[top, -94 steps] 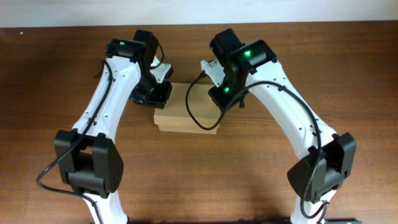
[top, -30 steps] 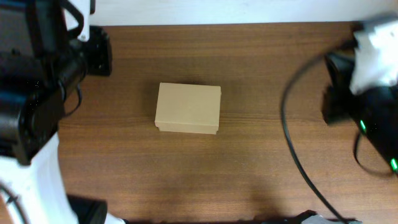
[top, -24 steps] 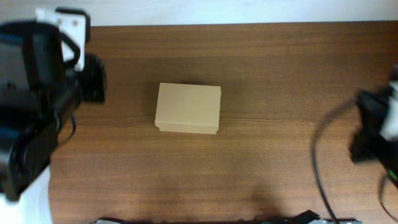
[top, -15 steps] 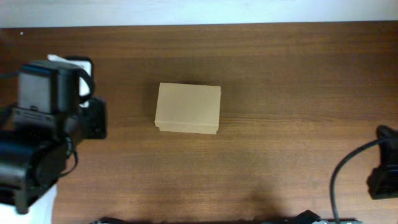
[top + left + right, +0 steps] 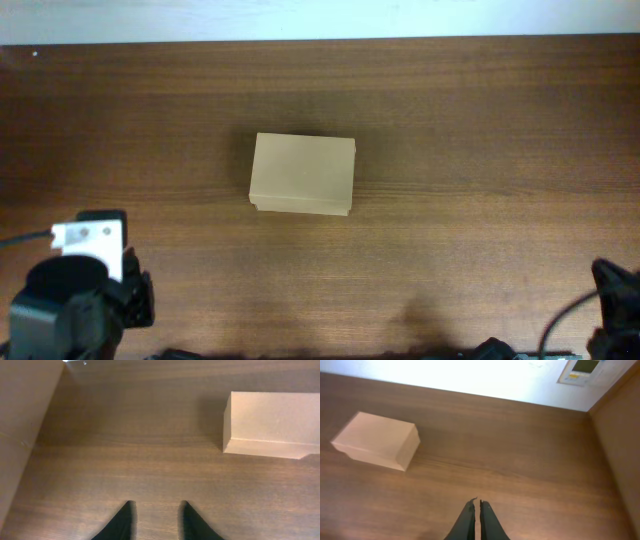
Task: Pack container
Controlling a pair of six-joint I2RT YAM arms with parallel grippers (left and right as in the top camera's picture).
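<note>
Arms [image 5: 75,305] back; container [image 5: 302,175] closed, plain tan.

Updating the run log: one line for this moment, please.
container: closed, ungripped; left hand: open, empty; right hand: shut, empty

**Box shut, our left gripper clear of it**

From our left wrist we see the box [image 5: 272,422] at the upper right, lying flat on the table [image 5: 125,450] with its lid down. Its lower edge runs past the right border of the view. Our left gripper [image 5: 157,507] sits well below and to the left of the box, touching nothing, its two dark fingers [image 5: 125,520] parted with bare wood between them. Far left of the box, a plain tan panel [image 5: 20,405] slants along the edge.
</note>
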